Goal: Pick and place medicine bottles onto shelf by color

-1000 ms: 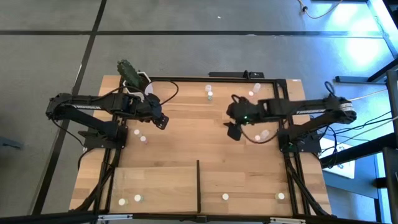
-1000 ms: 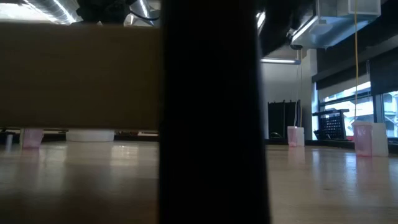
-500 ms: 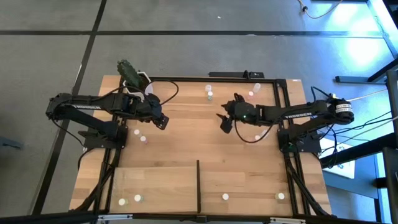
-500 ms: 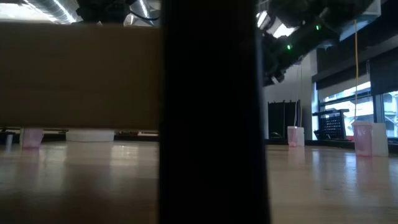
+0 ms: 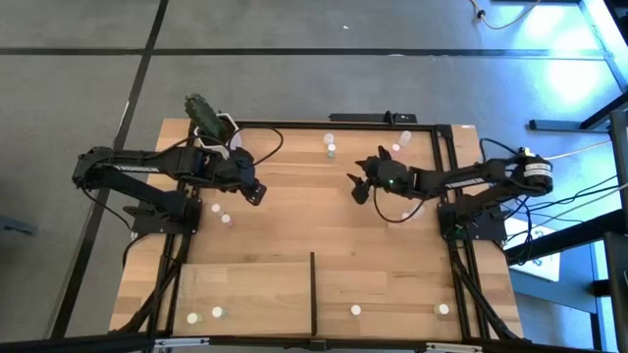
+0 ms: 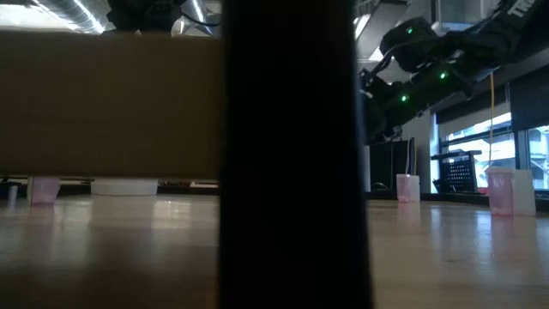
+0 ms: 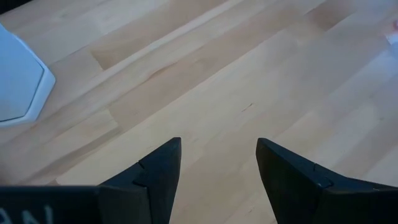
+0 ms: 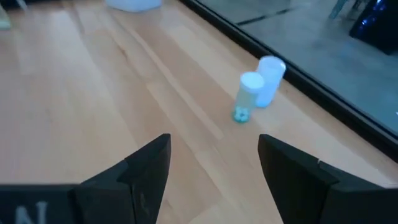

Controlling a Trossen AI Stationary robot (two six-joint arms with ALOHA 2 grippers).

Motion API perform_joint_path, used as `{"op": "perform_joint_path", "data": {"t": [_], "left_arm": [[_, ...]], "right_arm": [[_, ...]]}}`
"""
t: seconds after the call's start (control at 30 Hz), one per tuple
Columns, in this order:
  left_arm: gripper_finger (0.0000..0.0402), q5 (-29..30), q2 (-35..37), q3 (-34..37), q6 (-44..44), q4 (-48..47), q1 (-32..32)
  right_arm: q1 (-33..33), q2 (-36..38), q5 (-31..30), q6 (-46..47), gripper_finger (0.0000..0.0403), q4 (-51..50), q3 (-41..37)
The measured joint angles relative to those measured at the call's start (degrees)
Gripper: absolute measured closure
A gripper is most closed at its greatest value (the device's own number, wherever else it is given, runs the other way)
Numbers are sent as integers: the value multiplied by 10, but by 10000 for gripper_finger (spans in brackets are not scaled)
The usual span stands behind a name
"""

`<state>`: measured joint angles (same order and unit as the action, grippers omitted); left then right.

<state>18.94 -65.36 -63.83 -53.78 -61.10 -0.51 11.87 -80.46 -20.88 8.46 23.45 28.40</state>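
Small white-capped medicine bottles stand in pairs on the table: two at the far middle (image 5: 331, 145), two at the far right (image 5: 400, 143), two near the left arm (image 5: 221, 214). More stand along the near edge, two on the pale raised shelf (image 5: 245, 289) left of the black divider (image 5: 313, 292) and two right of it (image 5: 355, 310). My right gripper (image 5: 355, 186) is open and empty over the table's middle, facing the far-middle pair, a greenish bottle (image 8: 250, 96) and a white one (image 8: 269, 81). My left gripper (image 5: 257, 193) is open and empty above bare wood.
A white hexagonal pot (image 7: 18, 81) with a green plant (image 5: 201, 113) stands at the far left corner. A black frame runs along the far edge (image 5: 383, 120). In the low view the divider (image 6: 292, 154) blocks the middle; pink bottles (image 6: 502, 190) stand beyond it.
My right gripper has gone toward the table's far edge and a little to the left, toward the two bottles at the far middle, and its arm has come into the low view from above. My left arm has kept still.
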Motion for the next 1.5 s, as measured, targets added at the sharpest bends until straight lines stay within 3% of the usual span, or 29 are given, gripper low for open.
{"op": "perform_joint_path", "data": {"t": [0.4,0.53,0.97,1.13,1.5], "left_arm": [[200,1,0,0,3,30,-13],[200,1,0,0,3,30,-14],[200,1,0,0,3,30,-14],[200,1,0,0,3,33,-14],[200,0,0,0,3,33,-14]], "right_arm": [[50,-128,4,-43,159,157,1],[62,-172,50,-42,159,197,4],[73,-277,53,-77,159,197,107],[74,-282,-3,-26,159,181,116],[79,-292,-1,3,159,167,116]]}}
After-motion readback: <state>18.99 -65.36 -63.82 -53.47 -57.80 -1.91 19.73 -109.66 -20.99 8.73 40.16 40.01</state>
